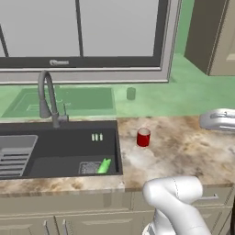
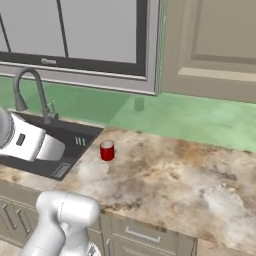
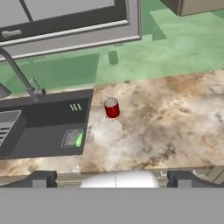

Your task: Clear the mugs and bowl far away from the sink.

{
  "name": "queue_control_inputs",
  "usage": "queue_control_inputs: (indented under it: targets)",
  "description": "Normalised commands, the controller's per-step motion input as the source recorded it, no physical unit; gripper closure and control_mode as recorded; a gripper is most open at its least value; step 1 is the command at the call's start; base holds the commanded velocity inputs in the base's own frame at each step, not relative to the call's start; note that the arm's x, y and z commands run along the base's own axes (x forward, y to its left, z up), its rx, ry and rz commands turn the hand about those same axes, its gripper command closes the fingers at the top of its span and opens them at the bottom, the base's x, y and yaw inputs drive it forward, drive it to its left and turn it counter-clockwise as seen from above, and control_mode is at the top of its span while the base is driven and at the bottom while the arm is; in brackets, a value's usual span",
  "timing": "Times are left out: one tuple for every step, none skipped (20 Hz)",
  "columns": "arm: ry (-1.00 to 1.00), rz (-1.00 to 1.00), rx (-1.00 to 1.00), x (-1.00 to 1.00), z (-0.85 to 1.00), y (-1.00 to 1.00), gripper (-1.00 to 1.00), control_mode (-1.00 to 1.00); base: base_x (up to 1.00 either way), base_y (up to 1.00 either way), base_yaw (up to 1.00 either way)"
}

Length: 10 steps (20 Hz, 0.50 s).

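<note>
Red mug (image 1: 143, 137) seen upright on worktop (image 1: 183, 151), just right of sink (image 1: 59, 149). Green mug (image 1: 104, 165) lying inside sink. Hand (image 3: 111, 179) held wide, empty, well back. Risk: red mug toppled by off-centre approach.

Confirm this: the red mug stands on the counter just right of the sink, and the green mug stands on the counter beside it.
Not quite. The red mug does stand on the counter right of the sink, but the green mug lies inside the sink, as the left base view shows.

No text can be read; the small pale mark on the window frame (image 1: 58, 62) is a handle.
</note>
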Motion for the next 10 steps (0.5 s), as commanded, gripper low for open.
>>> queue_control_inputs:
  targets:
    - [0.0,0.0,0.0,0.0,0.0,0.0,-1.0,1.0,0.21,-0.15,0.32]
    - [0.0,0.0,0.0,0.0,0.0,0.0,-1.0,1.0,0.24,-0.16,0.35]
    - [0.0,0.0,0.0,0.0,0.0,0.0,-1.0,1.0,0.23,-0.18,0.37]
    - [0.0,0.0,0.0,0.0,0.0,0.0,-1.0,1.0,0.26,-0.16,0.37]
    - [0.0,0.0,0.0,0.0,0.0,0.0,-1.0,1.0,0.27,-0.16,0.38]
    - [0.0,0.0,0.0,0.0,0.0,0.0,-1.0,1.0,0.29,-0.16,0.38]
    - [0.0,0.0,0.0,0.0,0.0,0.0,-1.0,1.0,0.25,-0.16,0.38]
    - [0.0,0.0,0.0,0.0,0.0,0.0,-1.0,1.0,0.21,-0.16,0.37]
    - [0.0,0.0,0.0,0.0,0.0,0.0,-1.0,1.0,0.2,-0.15,0.36]
    - [0.0,0.0,0.0,0.0,0.0,0.0,-1.0,1.0,0.21,-0.14,0.35]
